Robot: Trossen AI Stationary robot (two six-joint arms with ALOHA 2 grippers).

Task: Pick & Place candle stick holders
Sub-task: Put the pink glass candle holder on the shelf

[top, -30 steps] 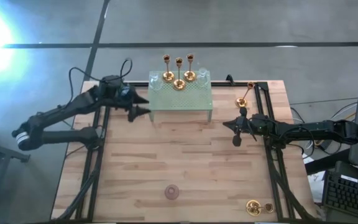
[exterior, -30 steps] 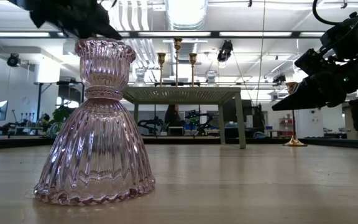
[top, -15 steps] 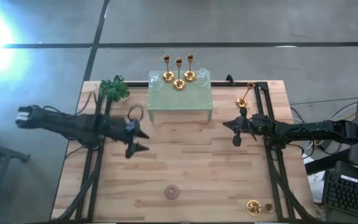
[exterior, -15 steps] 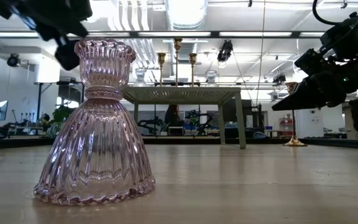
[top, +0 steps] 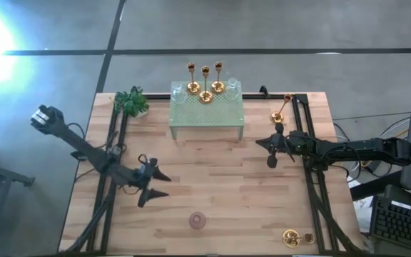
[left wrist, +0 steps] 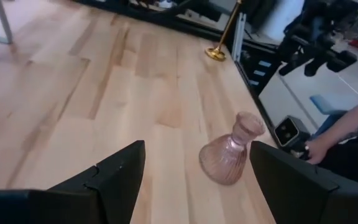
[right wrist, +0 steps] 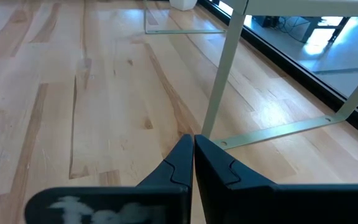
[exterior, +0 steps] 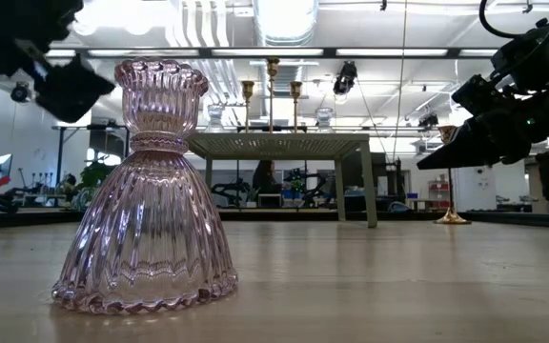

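Three gold candle stick holders point(top: 205, 82) stand by their round bases on a pale green perforated stand point(top: 207, 113) at the table's far middle. Another gold holder point(top: 280, 113) stands at the far right. One more point(top: 292, 238) stands at the near right corner and also shows in the left wrist view. A pink ribbed glass holder point(top: 198, 220) stands near the front edge. My left gripper point(top: 157, 187) is open and empty, left of and beyond the pink holder point(left wrist: 232, 152). My right gripper point(top: 261, 143) is shut and empty, right of the stand.
A small green plant point(top: 132, 101) sits at the far left corner. Two clear glass holders point(top: 178, 91) stand on the green stand beside the gold ones. Black rails point(top: 312, 178) run along both table sides. A person's arm point(left wrist: 347, 124) shows beyond the table.
My left gripper has swung from beside the stand's left end toward the table's near edge and the pink glass holder, staying open. The green plant, hidden under the arm before, now shows.
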